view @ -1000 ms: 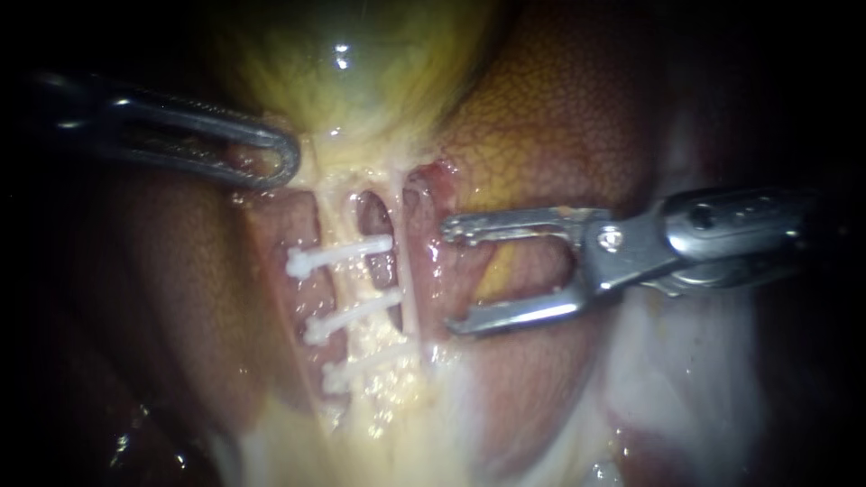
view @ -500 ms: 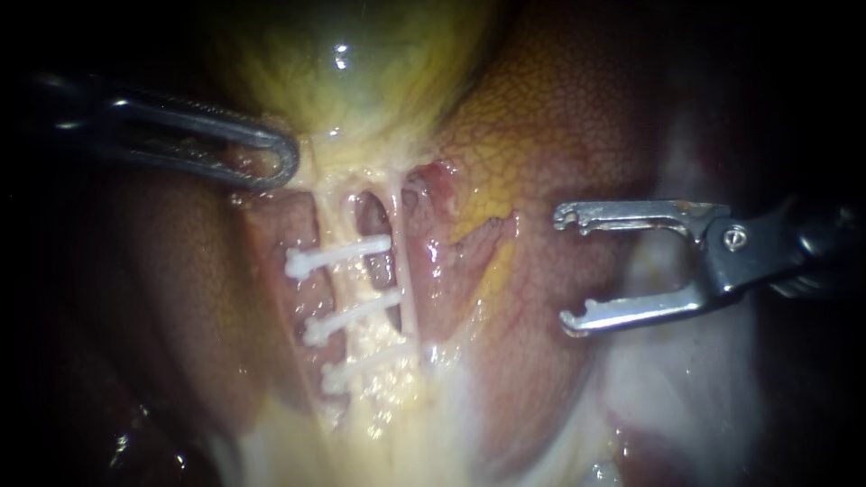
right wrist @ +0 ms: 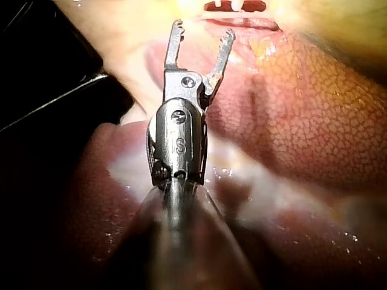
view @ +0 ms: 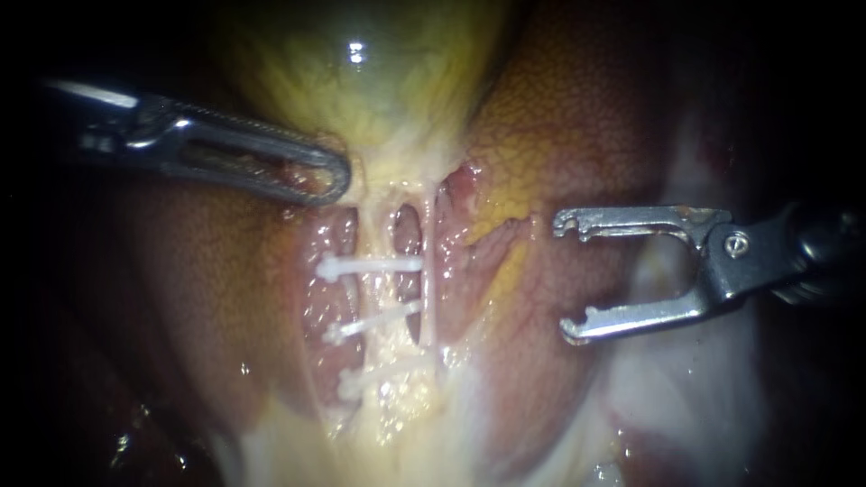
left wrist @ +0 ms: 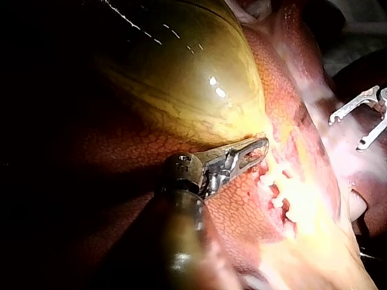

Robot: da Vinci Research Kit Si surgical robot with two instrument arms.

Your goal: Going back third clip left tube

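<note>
Over the liver point(view: 577, 126) on the right, our right instrument point(view: 564, 275) hangs with its jaws spread wide and empty, well apart from the left tube point(view: 375, 230). Beyond that instrument, three white clips lie across this tube, one above another: the lowest clip point(view: 361, 381), the middle clip point(view: 372, 322), the top clip point(view: 370, 266). Farthest off, our left instrument point(view: 334, 176) has its jaws clenched on the narrow base of the gallbladder point(view: 361, 81), just above the top clip.

Left tool point(view: 334, 177) grips, right tool point(view: 562, 275) gapes wide.
</note>
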